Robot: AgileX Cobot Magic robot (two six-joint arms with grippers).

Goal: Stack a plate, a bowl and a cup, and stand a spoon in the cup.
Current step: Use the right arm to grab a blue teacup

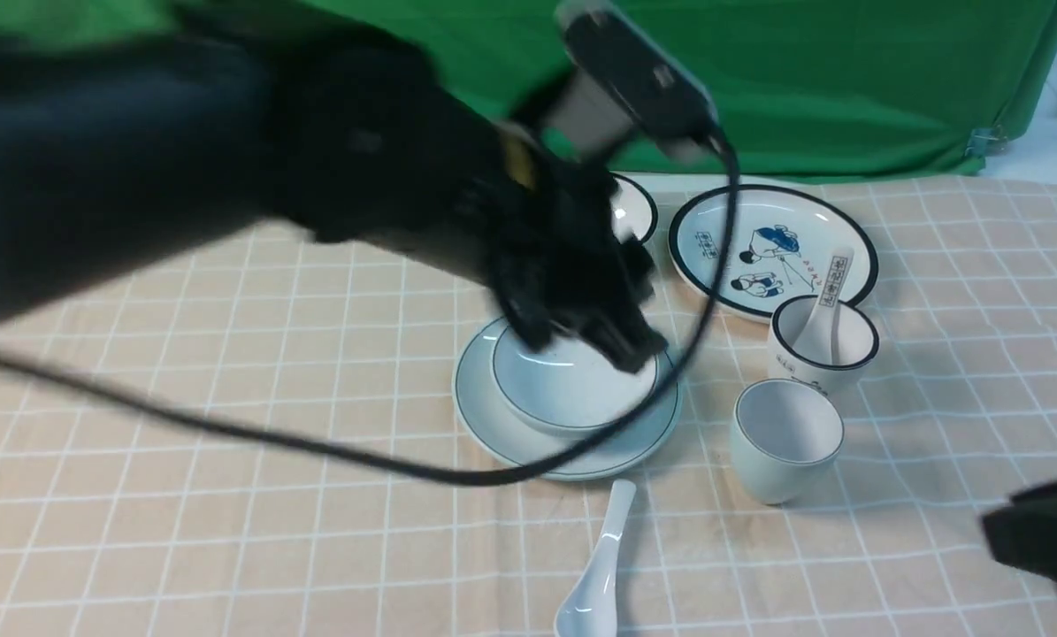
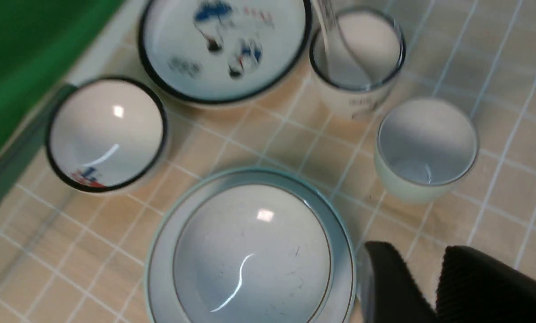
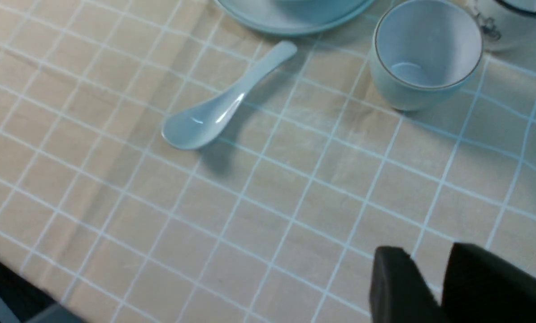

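The pale blue-grey bowl [image 1: 572, 389] sits inside the pale blue-grey plate [image 1: 510, 433] at the middle of the checked cloth. My left gripper [image 1: 585, 345] is high over the bowl's far side, blurred. In the left wrist view the left gripper [image 2: 413, 251] is open and empty, beside the plate's [image 2: 160, 273] rim and the bowl [image 2: 250, 255]. To the right of the plate the plain cup [image 1: 785, 438] stands upright and empty. The plain spoon [image 1: 599, 575] lies flat near the front edge. My right gripper [image 3: 424, 251] is open and empty over bare cloth, short of the cup [image 3: 424, 49] and the spoon [image 3: 218, 110].
A black-rimmed plate with cartoon figures [image 1: 771, 248] lies at the back right. In front of it stands a black-rimmed cup [image 1: 824, 345] with a printed spoon in it. A black-rimmed bowl [image 2: 106, 134] sits behind the stack. The left arm's cable [image 1: 316, 447] droops across the plate's front.
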